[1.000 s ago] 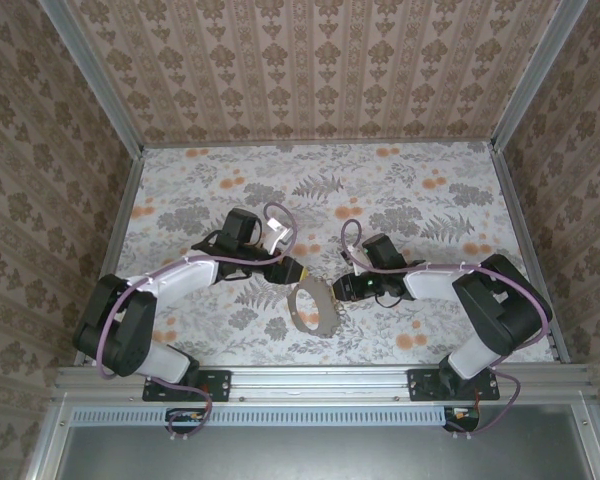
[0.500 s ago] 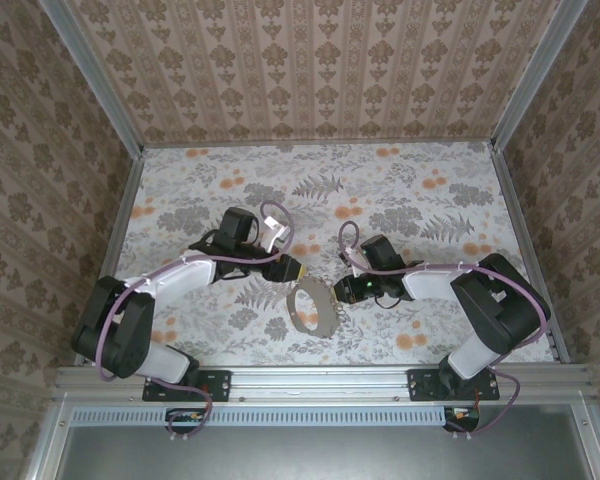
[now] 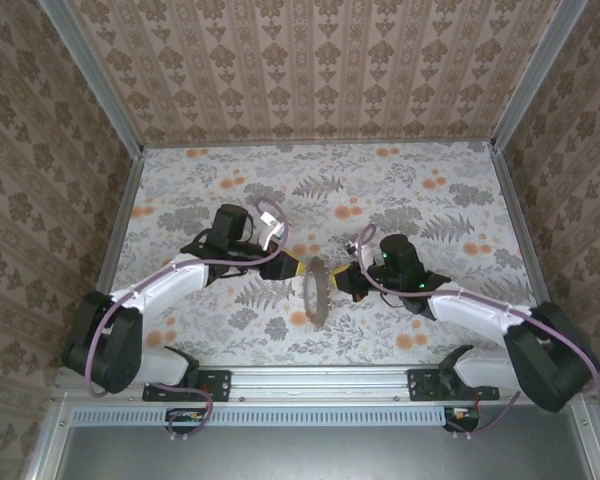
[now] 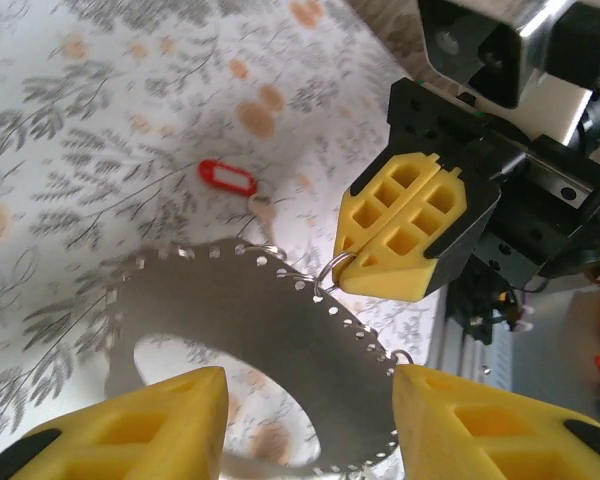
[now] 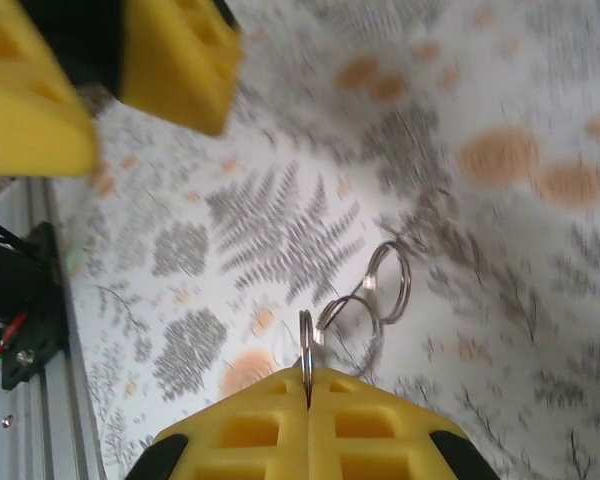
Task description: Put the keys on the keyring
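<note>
The keyring (image 4: pixel 242 298) stands on edge at the middle of the overhead view, seen nearly side-on as a narrow oval between the two arms. From the left wrist it faces the camera across the lower half of the frame. It is a flat, dull grey band of metal around a large round opening, with a row of tiny holes along its outer rim and a few small wire loops hanging from that rim. The right gripper (image 4: pixel 348 272), at the centre right of that frame, has its yellow fingers pressed tight together. Its tip nips one of these loops at the keyring's upper right edge. In the right wrist view the same fingers meet at the bottom centre on a thin metal edge, with two small wire loops (image 5: pixel 388 280) just above them, somewhat blurred. The left gripper (image 3: pixel 298 268) has its fingers spread wide at the bottom corners of its own view, with the keyring's lower part running between them. I cannot tell whether they touch it. The keys (image 4: pixel 228 178) lie on the flowered table (image 3: pixel 430 190) in the upper middle of the left wrist frame, beyond the keyring's rim. They are a small red oblong tag with a pale window and a tiny silvery key at its lower right end.
</note>
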